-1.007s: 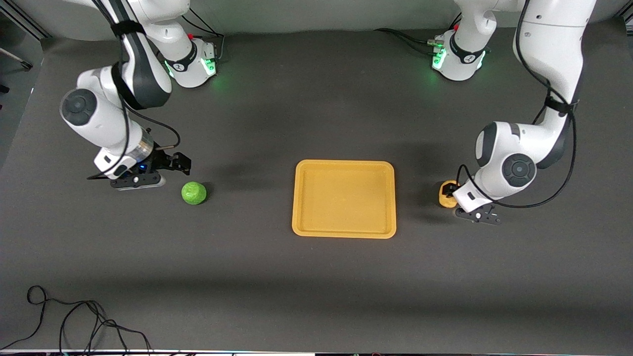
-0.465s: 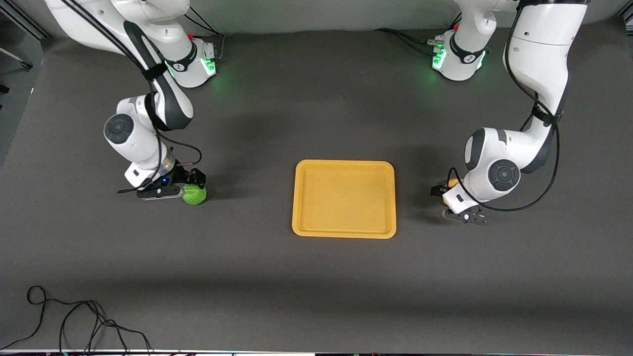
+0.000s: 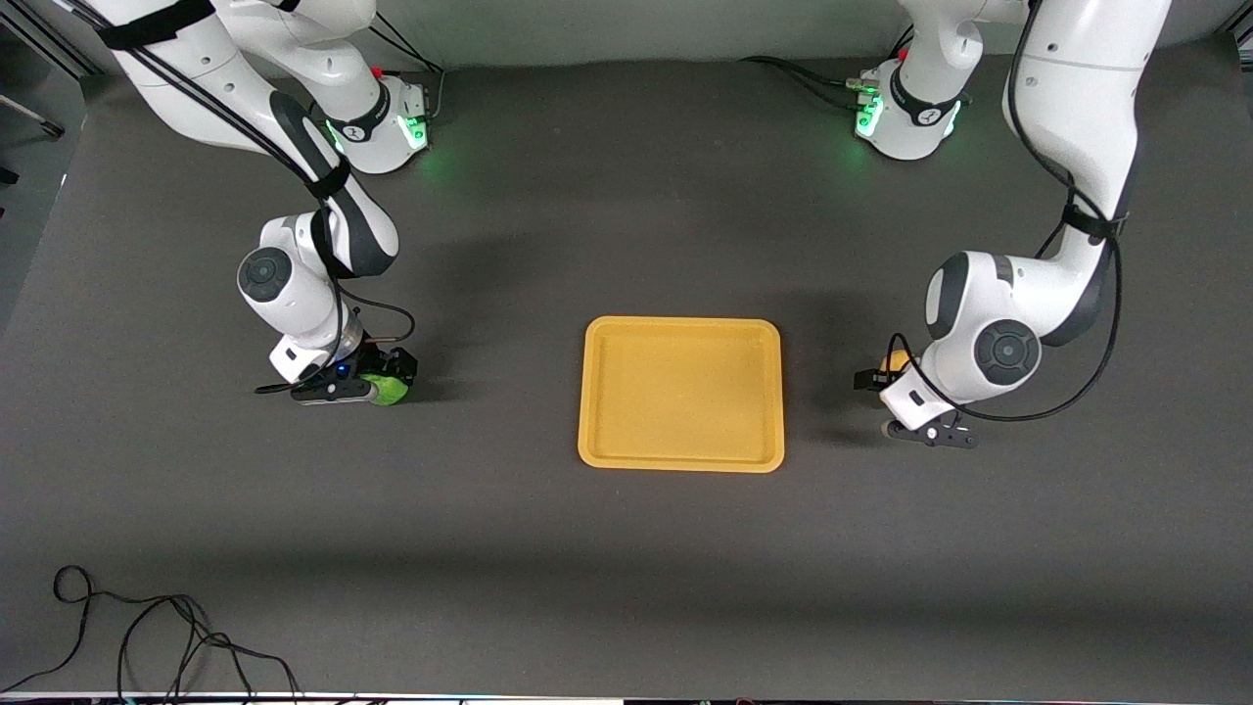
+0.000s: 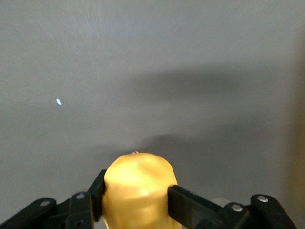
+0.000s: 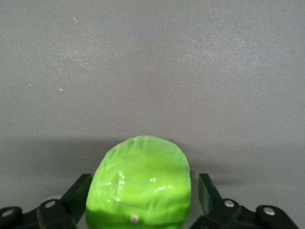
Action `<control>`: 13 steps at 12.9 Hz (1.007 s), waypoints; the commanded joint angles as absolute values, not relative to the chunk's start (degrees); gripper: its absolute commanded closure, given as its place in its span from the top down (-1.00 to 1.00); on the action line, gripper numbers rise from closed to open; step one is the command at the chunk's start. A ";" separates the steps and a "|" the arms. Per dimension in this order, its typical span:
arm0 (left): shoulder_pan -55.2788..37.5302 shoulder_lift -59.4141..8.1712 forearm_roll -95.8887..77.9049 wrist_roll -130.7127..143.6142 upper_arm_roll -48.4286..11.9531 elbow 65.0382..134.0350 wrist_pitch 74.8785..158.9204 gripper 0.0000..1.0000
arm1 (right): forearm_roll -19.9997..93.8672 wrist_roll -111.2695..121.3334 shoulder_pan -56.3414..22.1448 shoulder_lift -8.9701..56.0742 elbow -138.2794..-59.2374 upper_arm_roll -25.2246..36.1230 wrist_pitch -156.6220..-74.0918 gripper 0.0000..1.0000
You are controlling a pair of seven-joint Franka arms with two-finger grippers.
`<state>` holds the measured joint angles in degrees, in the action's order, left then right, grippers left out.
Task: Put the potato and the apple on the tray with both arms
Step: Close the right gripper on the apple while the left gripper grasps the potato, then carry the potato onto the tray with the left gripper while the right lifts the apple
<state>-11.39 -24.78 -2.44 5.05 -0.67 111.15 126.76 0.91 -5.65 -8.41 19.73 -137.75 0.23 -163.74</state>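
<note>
While the tray (image 3: pixel 682 394) sits bare in the middle of the dark table (image 3: pixel 626 548), we see both arms down at their fruits, one at each end. Our left gripper (image 4: pixel 136 193) has its fingers (image 4: pixel 188 200) pressed against the two sides of the potato (image 4: pixel 138 188), so it is clenched on it. In the front view only a sliver of that potato (image 3: pixel 889 361) shows beside the left arm's wrist, toward the left arm's end of the table and well apart from the tray. We cannot tell whether it rests on the table or is just above it.

Our right gripper (image 5: pixel 140 195) straddles the apple (image 5: pixel 139 183), with a finger (image 5: pixel 77 191) on either side. A narrow gap shows between the apple and the finger on one side, so the grip is not closed on it. From the front the apple (image 3: pixel 390 389) lies on the table toward the right arm's end, partly covered by the right gripper (image 3: pixel 377 377), and well apart from the tray.

A loose black cable (image 3: pixel 147 636) lies at the table edge nearest the front camera.
</note>
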 commanded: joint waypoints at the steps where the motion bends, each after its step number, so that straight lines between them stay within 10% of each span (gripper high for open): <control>1: -12.13 -24.69 -5.53 16.57 -5.78 101.45 119.53 -0.77 | 0.79 -5.98 -8.53 19.43 -137.20 0.44 -163.83 -0.03; 5: -16.59 -29.51 -6.24 24.96 -11.78 99.05 129.16 -0.77 | 0.79 -5.89 -8.61 13.55 -135.10 0.62 -156.05 -0.03; 13: -19.07 -35.24 -4.23 24.87 -11.34 100.28 135.09 -0.70 | 0.35 -6.42 -8.61 3.78 -103.22 0.88 -103.22 -0.03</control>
